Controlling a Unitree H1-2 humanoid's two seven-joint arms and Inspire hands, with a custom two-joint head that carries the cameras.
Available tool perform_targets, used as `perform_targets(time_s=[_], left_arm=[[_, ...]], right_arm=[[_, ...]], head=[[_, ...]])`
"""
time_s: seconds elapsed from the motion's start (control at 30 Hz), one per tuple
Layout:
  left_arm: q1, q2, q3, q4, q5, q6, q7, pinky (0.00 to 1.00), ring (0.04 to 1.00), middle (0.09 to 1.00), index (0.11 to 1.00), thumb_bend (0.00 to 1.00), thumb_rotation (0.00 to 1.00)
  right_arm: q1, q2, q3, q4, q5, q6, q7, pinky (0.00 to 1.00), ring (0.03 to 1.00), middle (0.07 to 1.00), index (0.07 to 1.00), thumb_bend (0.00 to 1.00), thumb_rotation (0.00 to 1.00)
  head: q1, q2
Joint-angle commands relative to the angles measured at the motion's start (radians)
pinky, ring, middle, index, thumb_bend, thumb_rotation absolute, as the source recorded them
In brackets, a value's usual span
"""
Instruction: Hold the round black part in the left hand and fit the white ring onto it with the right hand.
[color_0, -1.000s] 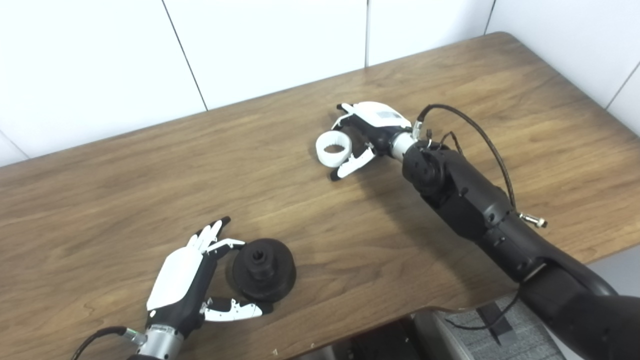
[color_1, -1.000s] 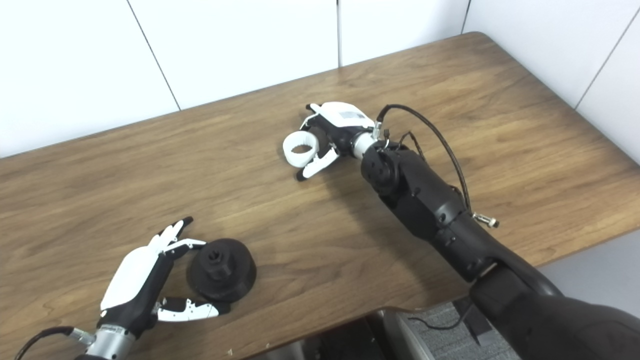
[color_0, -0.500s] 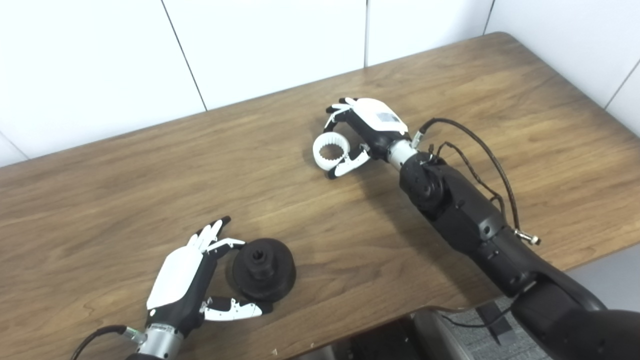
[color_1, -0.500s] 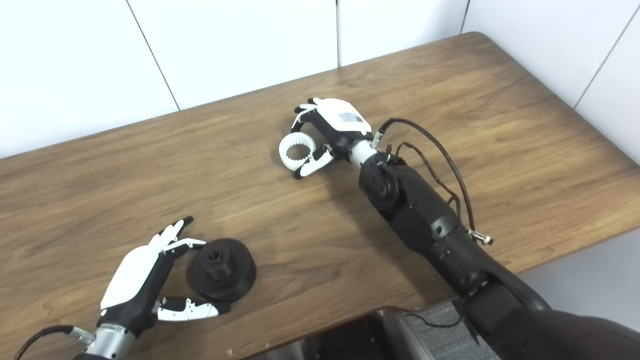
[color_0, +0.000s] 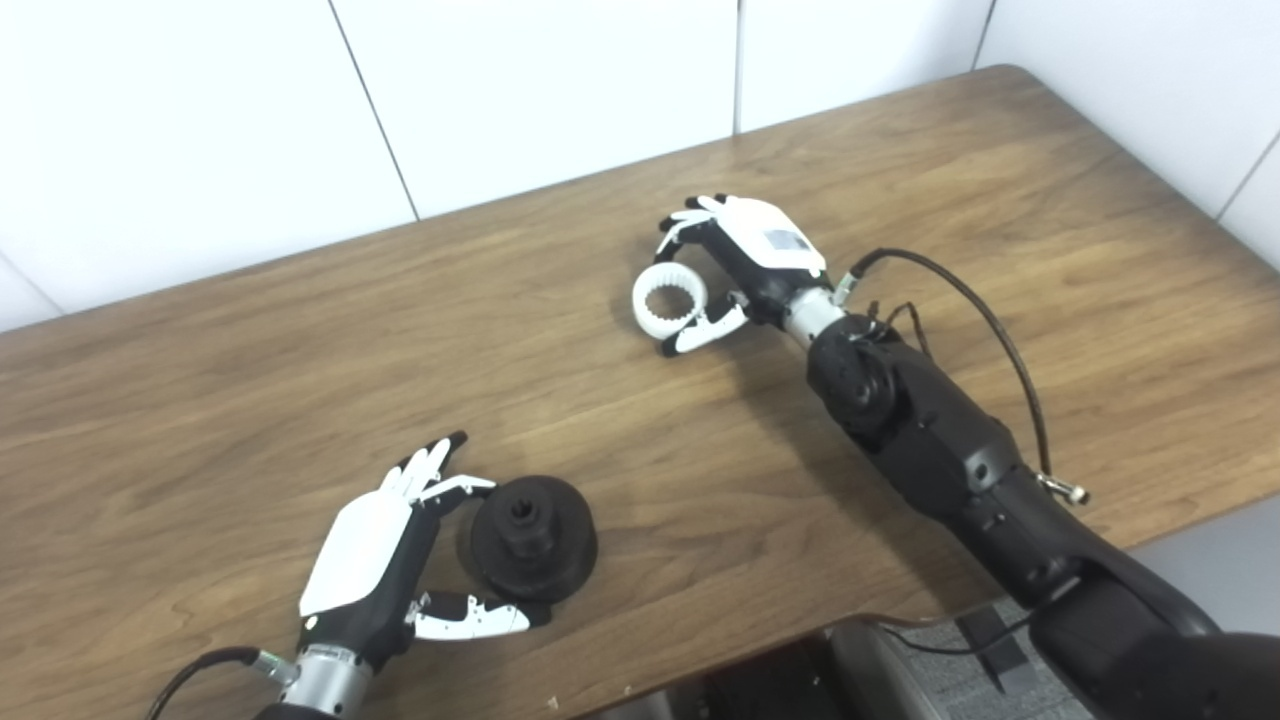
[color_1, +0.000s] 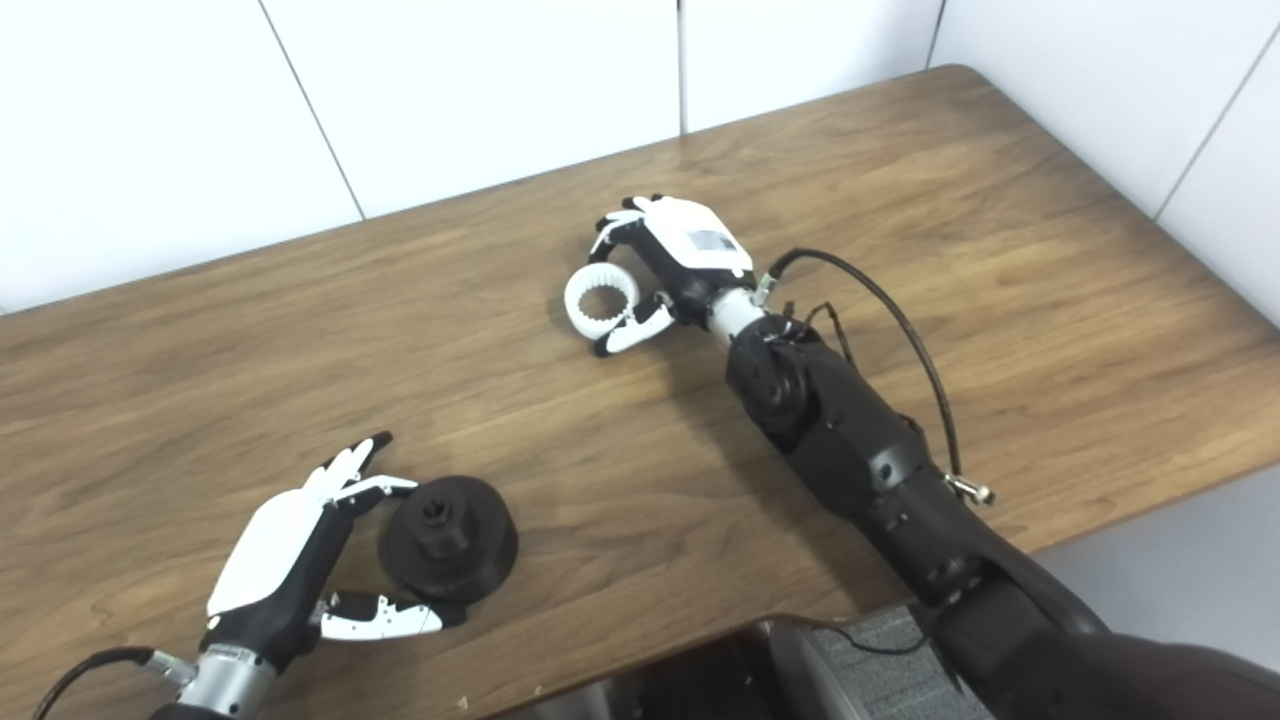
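We note the right hand (color_0: 745, 265) grasping the white ring (color_0: 669, 299), well apart from the round black part (color_0: 533, 537), which sits between the open left hand's (color_0: 385, 560) fingers, ungripped.

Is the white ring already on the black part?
Not on. The white ring sits in the right hand, far across the table from the black part.

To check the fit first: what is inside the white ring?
Inside the white ring small teeth line the inner wall, and the wooden table shows through its opening. The right hand covers the ring's right outer side.
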Motion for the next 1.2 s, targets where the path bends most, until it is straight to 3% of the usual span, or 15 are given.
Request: perform_targets(time_s=[0.0,0.13,0.33,0.63,0.83,1.17], left_arm=[[-0.030,-0.010,-0.006,-0.031,0.024,0.005,0.006,1.00,1.000,1.000,0.661,1.00,0.38],[-0.034,-0.033,-0.019,-0.026,0.047,0.016,0.010,1.00,1.000,1.000,0.659,1.00,0.37],[-0.042,-0.068,-0.037,-0.012,0.078,0.029,0.025,1.00,1.000,1.000,0.652,1.00,0.39],[-0.042,-0.087,-0.038,-0.007,0.099,0.027,0.031,1.00,1.000,1.000,0.648,1.00,0.39],[-0.040,-0.085,-0.032,-0.005,0.095,0.022,0.032,1.00,1.000,1.000,0.645,1.00,0.39],[-0.049,-0.081,-0.031,0.008,0.090,0.014,0.034,1.00,1.000,1.000,0.646,1.00,0.39]], right_arm=[[-0.008,0.001,-0.032,-0.075,0.023,-0.032,-0.031,1.00,0.939,0.833,0.482,0.52,0.14],[0.022,0.005,-0.061,-0.146,0.060,-0.045,-0.025,1.00,0.935,0.834,0.482,0.52,0.14],[0.062,0.001,-0.083,-0.243,0.096,-0.058,-0.002,0.95,0.927,0.837,0.482,0.52,0.14],[0.109,0.016,-0.077,-0.402,0.115,-0.020,0.078,0.86,0.931,0.833,0.482,0.52,0.14],[0.156,0.037,-0.095,-0.469,0.125,-0.028,0.089,0.84,0.938,0.836,0.480,0.52,0.14],[0.253,0.057,-0.103,-0.623,0.179,-0.011,0.150,0.90,0.965,0.835,0.481,0.52,0.14]], head=[[0.034,0.005],[0.138,0.023],[0.200,0.036],[0.209,0.041],[0.200,0.042],[0.200,0.047]])
